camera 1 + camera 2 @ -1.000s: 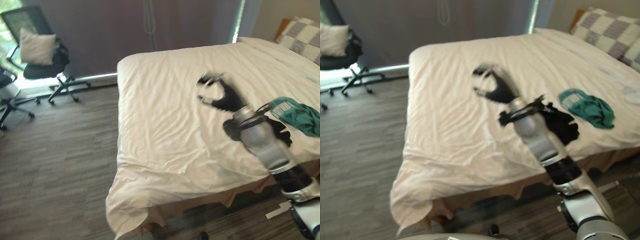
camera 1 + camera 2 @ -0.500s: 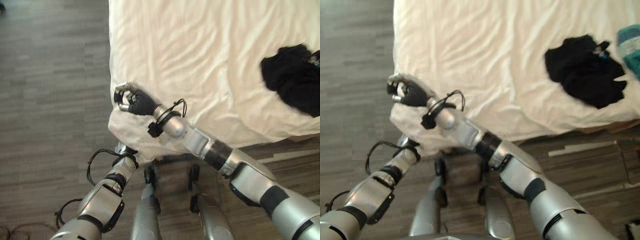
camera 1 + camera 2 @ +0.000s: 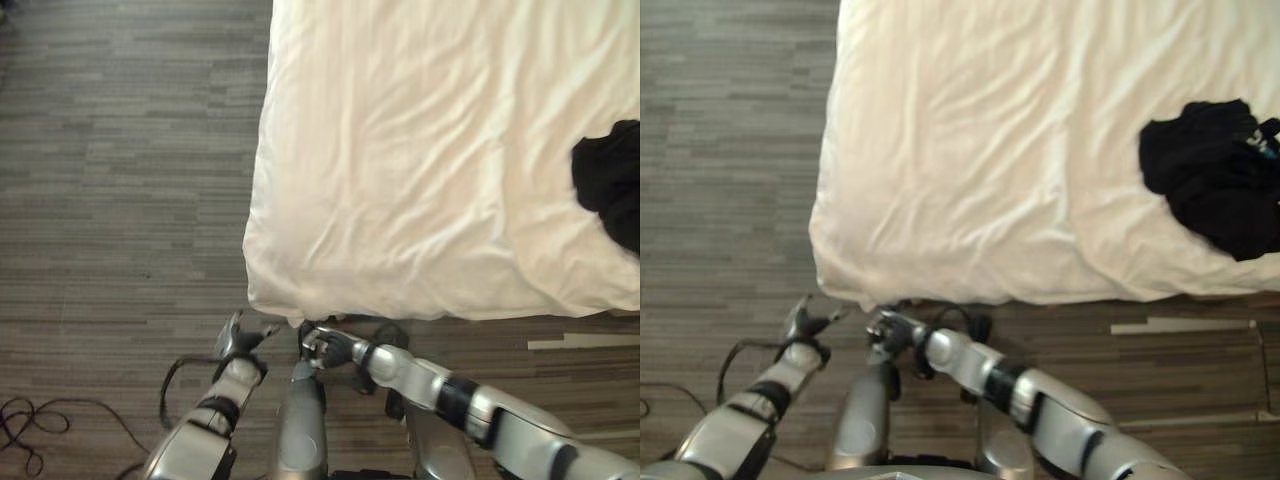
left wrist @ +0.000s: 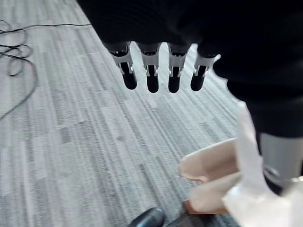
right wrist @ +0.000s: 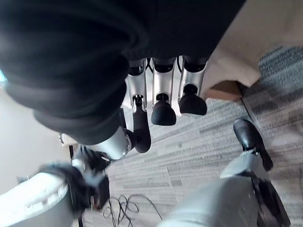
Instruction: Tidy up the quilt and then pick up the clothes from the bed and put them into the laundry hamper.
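Left eye view looks straight down on a bed [image 3: 300, 60] covered by a cream quilt [image 3: 430, 180], which takes up the upper right of the frame over a grey striped plank floor [image 3: 120, 180]. The quilt is soft and finely wrinkled, its creases running up the frame; its left edge hangs straight and its lower left corner rounds off just above the two robot hands. Black clothes [image 3: 610, 185] lie in a crumpled heap on the quilt at the right edge. The left robot hand [image 3: 238, 335] sits low in the frame, just below the quilt corner, with its fingers spread and holding nothing. The right robot hand [image 3: 322, 347] is close beside it, just under the quilt's lower hem, nearly closed. Wide bare floor lies to the left of the bed.

Right eye view shows the black clothes [image 3: 1210, 175] more fully, a rumpled dark pile near the right edge, well apart from both hands. A pale strip [image 3: 1180, 326] lies on the floor below the quilt's lower hem.

Left wrist view shows the left robot hand's fingers [image 4: 149, 71] straight in a row above the grey floor, touching nothing, with a tan bed skirt [image 4: 208, 177] and a fold of white quilt [image 4: 251, 189] in the lower right.

Right wrist view shows the right robot hand's fingers [image 5: 163, 101] nearly closed and apart from the tan bed skirt [image 5: 251, 42] in the upper right.
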You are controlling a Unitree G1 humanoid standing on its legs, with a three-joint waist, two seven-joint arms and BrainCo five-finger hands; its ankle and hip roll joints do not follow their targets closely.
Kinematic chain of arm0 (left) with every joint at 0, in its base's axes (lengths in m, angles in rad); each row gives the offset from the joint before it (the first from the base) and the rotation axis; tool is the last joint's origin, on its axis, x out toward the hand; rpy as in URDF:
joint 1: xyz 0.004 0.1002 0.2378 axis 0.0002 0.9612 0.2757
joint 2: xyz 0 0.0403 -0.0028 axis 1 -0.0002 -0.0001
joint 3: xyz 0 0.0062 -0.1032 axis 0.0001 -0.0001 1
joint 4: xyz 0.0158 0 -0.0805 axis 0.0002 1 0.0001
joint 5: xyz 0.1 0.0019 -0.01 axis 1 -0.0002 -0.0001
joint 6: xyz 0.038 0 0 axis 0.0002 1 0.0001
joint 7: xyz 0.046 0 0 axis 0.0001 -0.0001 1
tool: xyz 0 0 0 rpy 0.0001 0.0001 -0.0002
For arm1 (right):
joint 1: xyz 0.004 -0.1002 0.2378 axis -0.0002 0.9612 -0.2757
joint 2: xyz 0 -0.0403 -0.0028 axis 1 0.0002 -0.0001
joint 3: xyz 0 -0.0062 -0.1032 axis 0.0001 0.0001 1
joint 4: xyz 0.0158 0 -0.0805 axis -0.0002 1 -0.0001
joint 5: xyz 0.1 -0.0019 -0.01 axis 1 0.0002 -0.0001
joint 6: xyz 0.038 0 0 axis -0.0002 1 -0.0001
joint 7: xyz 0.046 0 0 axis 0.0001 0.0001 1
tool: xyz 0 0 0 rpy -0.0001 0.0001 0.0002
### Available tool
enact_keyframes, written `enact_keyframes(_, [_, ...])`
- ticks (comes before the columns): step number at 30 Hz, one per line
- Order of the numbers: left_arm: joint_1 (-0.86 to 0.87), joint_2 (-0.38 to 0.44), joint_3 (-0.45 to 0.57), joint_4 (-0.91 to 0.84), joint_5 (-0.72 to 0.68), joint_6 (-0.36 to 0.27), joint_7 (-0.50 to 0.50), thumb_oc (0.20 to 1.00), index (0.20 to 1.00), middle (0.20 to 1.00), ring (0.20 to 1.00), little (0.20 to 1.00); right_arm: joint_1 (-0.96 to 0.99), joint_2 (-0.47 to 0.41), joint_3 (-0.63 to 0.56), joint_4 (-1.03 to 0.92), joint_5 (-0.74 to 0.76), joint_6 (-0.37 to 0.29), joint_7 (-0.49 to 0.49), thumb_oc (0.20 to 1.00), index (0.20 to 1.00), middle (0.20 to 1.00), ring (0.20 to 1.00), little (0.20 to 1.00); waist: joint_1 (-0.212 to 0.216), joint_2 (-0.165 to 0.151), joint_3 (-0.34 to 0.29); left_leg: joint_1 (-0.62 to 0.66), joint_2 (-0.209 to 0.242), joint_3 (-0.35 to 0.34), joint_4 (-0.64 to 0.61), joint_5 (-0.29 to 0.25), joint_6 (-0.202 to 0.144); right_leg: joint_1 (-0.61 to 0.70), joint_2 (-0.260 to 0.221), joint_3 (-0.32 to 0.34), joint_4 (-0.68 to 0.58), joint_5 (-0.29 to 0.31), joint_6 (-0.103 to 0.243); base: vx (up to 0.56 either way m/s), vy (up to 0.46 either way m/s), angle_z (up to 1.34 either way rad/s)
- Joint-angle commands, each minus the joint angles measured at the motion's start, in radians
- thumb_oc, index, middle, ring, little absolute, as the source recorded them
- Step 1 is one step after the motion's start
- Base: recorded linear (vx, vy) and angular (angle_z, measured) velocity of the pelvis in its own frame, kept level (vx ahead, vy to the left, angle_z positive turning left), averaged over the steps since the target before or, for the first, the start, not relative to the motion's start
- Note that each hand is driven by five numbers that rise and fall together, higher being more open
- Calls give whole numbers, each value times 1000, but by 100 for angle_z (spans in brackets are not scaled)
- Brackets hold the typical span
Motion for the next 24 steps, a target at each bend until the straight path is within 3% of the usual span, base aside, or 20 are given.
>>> enact_keyframes(1, [118,41,-10,37,20,2,-22,1000,1000,1000,1000,1000,-48,-37,-215,-455,231,-155,60,200,200,200,200,200,-29,-39,-90,49,25,6,33,-73,-22,56,-115,50,-6,-108,73,115,7,-6])
enact_keyframes(2, [136,38,-3,34,27,-1,-23,1000,1000,1000,1000,1000,-43,-73,-281,-569,270,-182,49,200,200,200,200,200,-44,-35,-105,72,22,15,15,-69,-22,72,-111,52,-22,-105,76,116,7,-4])
enact_keyframes(7, [127,13,-11,31,38,-5,-16,1000,1000,1000,1000,1000,-48,-84,-411,-682,312,-236,-11,200,200,200,200,200,-76,-15,-128,101,24,39,-15,-60,-23,66,-108,76,-29,-98,79,28,15,-13])
enact_keyframes(10, [68,0,-28,-3,-3,-22,-2,1000,1000,1000,1000,1000,-116,-88,-434,-614,299,-243,-81,200,200,200,200,200,-87,-3,-84,51,30,42,45,-67,-23,-8,-111,111,27,-102,74,-159,-30,-34])
enact_keyframes(11, [4,-12,-58,-66,-36,-49,6,1000,1000,1000,1000,1000,-128,-100,-470,-529,272,-244,-141,200,200,200,200,200,-98,5,-36,-30,34,38,132,-84,-29,-86,-114,135,86,-107,73,-216,-49,-34])
enact_keyframes(18, [-62,-46,-58,-229,-139,-85,0,1000,1000,1000,1000,1000,45,-129,-631,-348,196,-217,-237,200,200,200,200,200,-144,4,-36,-152,52,42,249,-136,-15,-239,-94,183,162,-110,70,-59,4,-15])
enact_keyframes(19, [-51,-46,-46,-268,-168,-100,-15,1000,1000,1000,1000,1000,114,-143,-670,-271,195,-220,-239,200,200,200,200,200,-144,-10,-25,-152,12,-49,288,-171,-15,-226,-70,217,133,-99,68,-43,143,-35])
enact_keyframes(20, [-51,-45,-46,-268,-168,-100,-15,1000,1000,1000,1000,1000,114,-143,-670,-271,195,-220,-239,200,200,200,200,200,-145,-11,-28,-155,11,-49,286,-167,-15,-228,-71,217,131,-96,69,-53,222,-81])
enact_keyframes(22, [-17,-69,-40,-287,-213,-115,-36,1000,1000,1000,1000,1000,181,-145,-684,-185,168,-213,-227,200,200,200,200,200,-143,-34,-23,-90,-63,-227,316,-278,-9,-199,-35,302,90,-76,78,-55,210,-115])
enact_keyframes(23, [-17,-69,-40,-287,-213,-115,-36,1000,1000,1000,1000,1000,181,-145,-684,-185,168,-213,-227,200,200,200,200,200,-143,-36,-23,-90,-64,-226,314,-275,-9,-199,-37,303,87,-73,78,-56,217,-124])
enact_keyframes(24, [16,-78,-34,-294,-229,-112,-57,1000,1000,1000,1000,1000,278,-160,-729,-136,150,-194,-211,200,200,200,200,200,-145,-35,-29,-7,-98,-326,294,-328,14,-165,-22,360,69,-64,87,4,216,-114])
